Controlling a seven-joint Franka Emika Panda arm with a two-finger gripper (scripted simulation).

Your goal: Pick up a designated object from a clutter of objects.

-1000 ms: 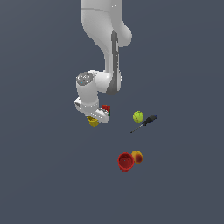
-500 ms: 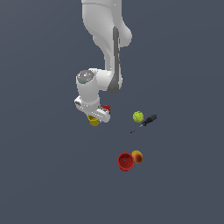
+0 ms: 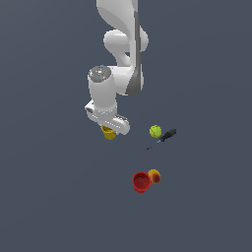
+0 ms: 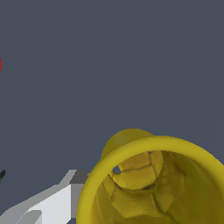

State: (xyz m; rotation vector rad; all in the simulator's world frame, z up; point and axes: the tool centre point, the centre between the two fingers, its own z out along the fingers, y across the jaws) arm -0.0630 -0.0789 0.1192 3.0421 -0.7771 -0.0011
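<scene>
The claw [image 3: 109,129] grips the yellow cup [image 3: 108,133], whose hollow inside only the wrist view shows.

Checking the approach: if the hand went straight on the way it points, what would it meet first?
The yellow cup: it sits right under the hand, filling the wrist view close up. Whether they already touch is unclear.

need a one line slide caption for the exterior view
Panda gripper over the yellow cup, with ball, screwdriver, red cup and fruit nearby.
</scene>
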